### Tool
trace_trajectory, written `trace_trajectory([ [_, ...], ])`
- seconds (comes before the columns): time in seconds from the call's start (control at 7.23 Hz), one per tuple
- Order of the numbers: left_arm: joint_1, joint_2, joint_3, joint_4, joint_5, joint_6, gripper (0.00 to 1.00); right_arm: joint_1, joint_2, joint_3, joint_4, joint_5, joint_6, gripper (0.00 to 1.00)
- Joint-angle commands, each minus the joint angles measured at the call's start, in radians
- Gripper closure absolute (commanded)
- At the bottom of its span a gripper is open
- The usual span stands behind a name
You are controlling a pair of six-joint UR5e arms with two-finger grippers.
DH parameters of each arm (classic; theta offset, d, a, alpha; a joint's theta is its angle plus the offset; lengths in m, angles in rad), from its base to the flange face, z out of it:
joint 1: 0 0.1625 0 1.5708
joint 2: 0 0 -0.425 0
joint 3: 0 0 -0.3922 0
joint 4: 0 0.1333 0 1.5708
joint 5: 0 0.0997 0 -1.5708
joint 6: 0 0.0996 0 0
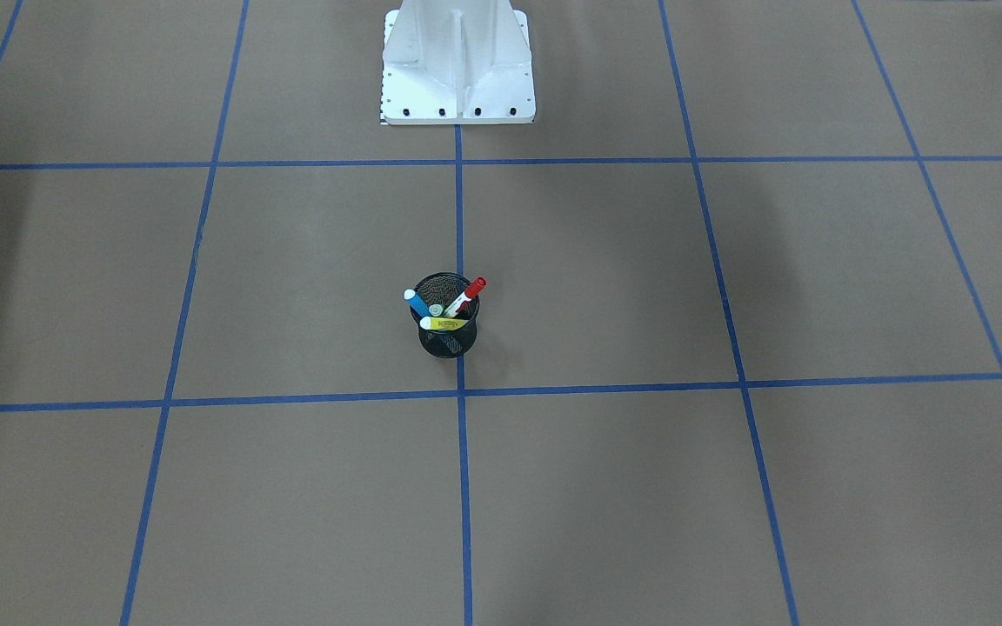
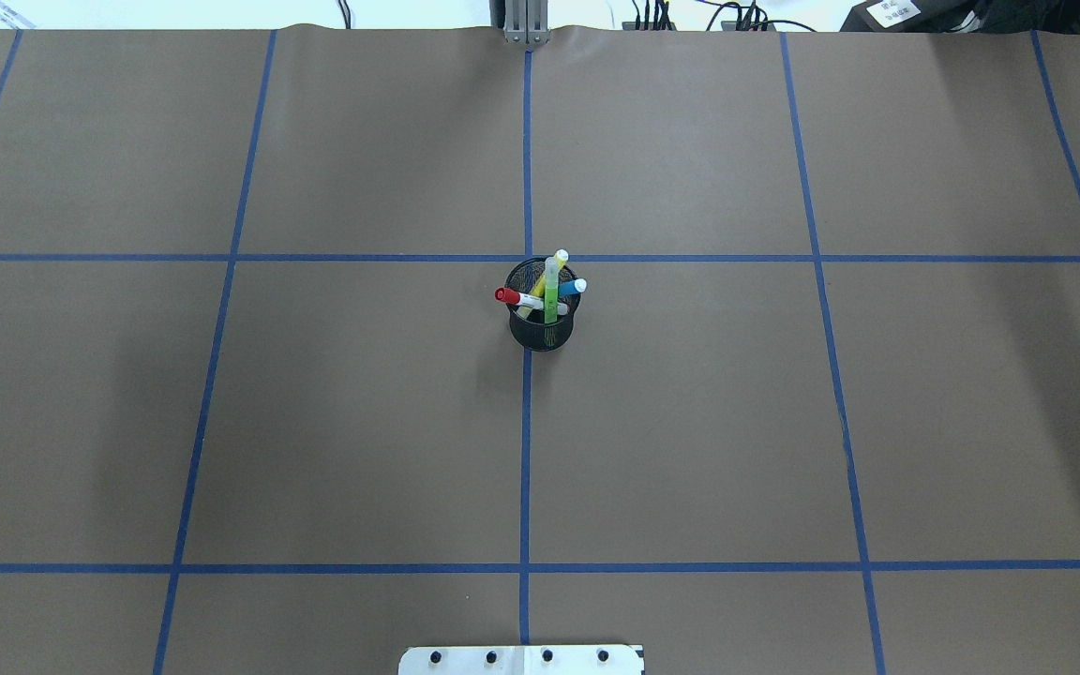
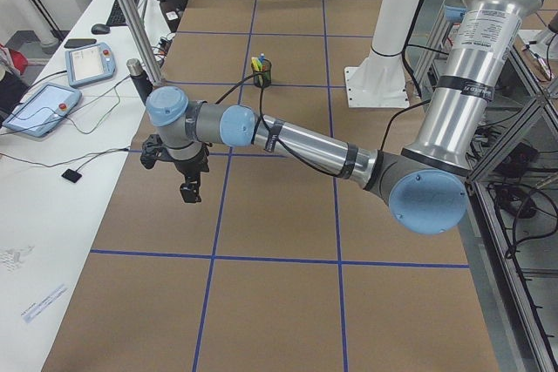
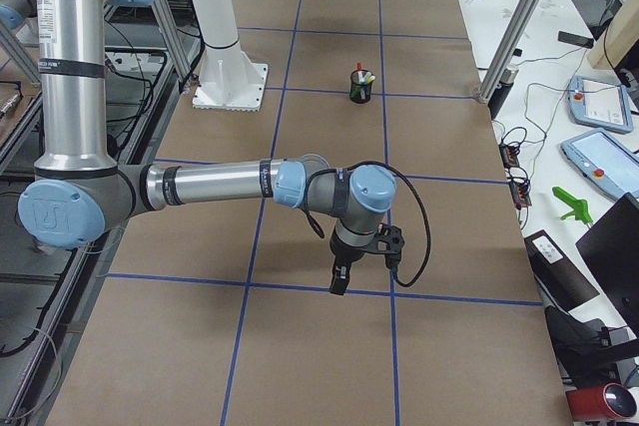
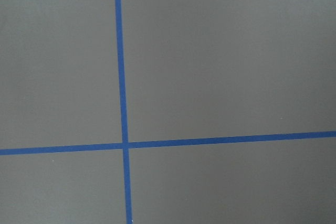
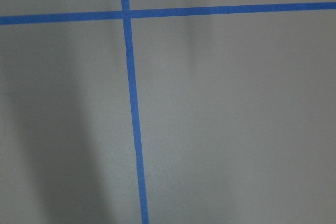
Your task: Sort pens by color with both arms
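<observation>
Pretty plain shot tbh: a brown papered surface (image 6: pixel 236 119) is crossed by a horizontal blue tape line (image 6: pixel 226 10) near the top and a vertical blue tape line (image 6: pixel 134 129) left of centre. A soft shadow (image 6: pixel 58 145) is cast down the left side.

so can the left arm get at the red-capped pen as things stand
Probably yes: the red-capped pen leans out of the mesh cup toward the left arm's side, and only bare table lies between them.

Table (image 2: pixel 690 422): matt brown paper, blue tape (image 2: pixel 525 450). Cup (image 2: pixel 540 335): black wire mesh. Pens (image 2: pixel 551 292): smooth plastic. Left arm (image 3: pixel 305 147), right arm (image 4: pixel 210 185): satin metal tubes. Base (image 1: pixel 457 61): glossy white paint.
</observation>
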Motion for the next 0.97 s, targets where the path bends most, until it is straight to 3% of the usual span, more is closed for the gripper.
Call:
trace_trajectory([
  [0.0, 0.0, 0.011, -0.007, 0.0, -0.004, 0.003, 0.0, 0.0, 0.032, 0.008, 0.001, 0.007, 0.009, 0.0],
  [0.28, 0.0, -0.001, 0.005, 0.003, 0.001, 0.003, 0.0, -0.015, 0.057, 0.036, 0.025, 0.006, 0.04, 0.0],
  [0.83, 0.0, -0.021, 0.033, 0.0, 0.002, -0.007, 0.0, -0.241, 0.357, 0.057, 0.044, 0.018, 0.457, 0.0],
])
